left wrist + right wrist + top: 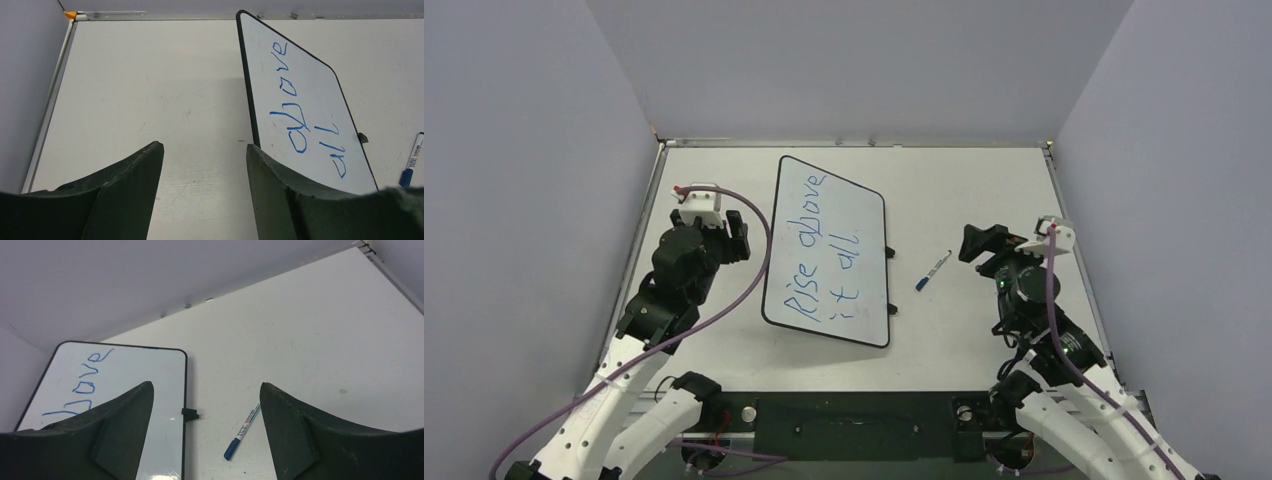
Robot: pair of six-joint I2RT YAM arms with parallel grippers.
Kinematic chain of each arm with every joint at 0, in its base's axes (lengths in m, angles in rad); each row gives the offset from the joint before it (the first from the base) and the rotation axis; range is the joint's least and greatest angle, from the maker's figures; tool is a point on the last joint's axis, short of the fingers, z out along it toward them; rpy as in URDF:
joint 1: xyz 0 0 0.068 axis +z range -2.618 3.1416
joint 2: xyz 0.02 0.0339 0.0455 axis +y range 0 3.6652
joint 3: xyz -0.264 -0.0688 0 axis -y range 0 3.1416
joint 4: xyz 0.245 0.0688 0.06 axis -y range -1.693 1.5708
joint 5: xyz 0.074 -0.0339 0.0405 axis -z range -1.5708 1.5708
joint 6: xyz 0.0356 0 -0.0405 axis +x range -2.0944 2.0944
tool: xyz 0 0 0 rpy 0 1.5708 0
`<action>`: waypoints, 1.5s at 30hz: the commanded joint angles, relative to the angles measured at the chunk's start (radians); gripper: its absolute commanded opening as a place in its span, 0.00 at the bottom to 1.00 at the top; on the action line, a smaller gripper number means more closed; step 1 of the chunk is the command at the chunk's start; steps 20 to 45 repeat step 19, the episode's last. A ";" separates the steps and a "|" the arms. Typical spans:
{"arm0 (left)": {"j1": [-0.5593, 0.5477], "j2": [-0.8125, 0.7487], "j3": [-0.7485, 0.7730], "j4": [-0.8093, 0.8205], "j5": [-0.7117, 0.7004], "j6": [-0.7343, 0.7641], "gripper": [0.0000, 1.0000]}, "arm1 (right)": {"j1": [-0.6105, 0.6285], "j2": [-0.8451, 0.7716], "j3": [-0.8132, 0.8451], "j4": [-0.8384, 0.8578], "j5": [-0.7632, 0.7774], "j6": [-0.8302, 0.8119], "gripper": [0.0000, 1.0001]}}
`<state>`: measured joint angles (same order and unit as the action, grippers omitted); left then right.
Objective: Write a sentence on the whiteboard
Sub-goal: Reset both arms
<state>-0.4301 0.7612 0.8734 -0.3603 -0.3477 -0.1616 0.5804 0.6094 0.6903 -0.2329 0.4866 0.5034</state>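
On the whiteboard (872, 315), sentence (809, 245) looks complete; marker (933, 271) lies alongside. Left gripper (205, 147), right gripper (206, 385) open, empty. Next: probably retract.

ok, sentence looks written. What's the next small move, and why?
Probably just pull the right gripper back toward its base. The sentence on the whiteboard reads complete, the marker lies loose on the table beside it, and the left gripper is open and empty too.
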 commanded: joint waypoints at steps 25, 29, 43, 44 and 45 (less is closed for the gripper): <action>0.005 -0.065 -0.030 0.103 0.013 0.023 0.59 | 0.000 -0.171 -0.039 -0.036 0.111 0.000 0.83; 0.005 -0.065 -0.030 0.103 0.013 0.023 0.59 | 0.000 -0.171 -0.039 -0.036 0.111 0.000 0.83; 0.005 -0.065 -0.030 0.103 0.013 0.023 0.59 | 0.000 -0.171 -0.039 -0.036 0.111 0.000 0.83; 0.005 -0.065 -0.030 0.103 0.013 0.023 0.59 | 0.000 -0.171 -0.039 -0.036 0.111 0.000 0.83; 0.005 -0.065 -0.030 0.103 0.013 0.023 0.59 | 0.000 -0.171 -0.039 -0.036 0.111 0.000 0.83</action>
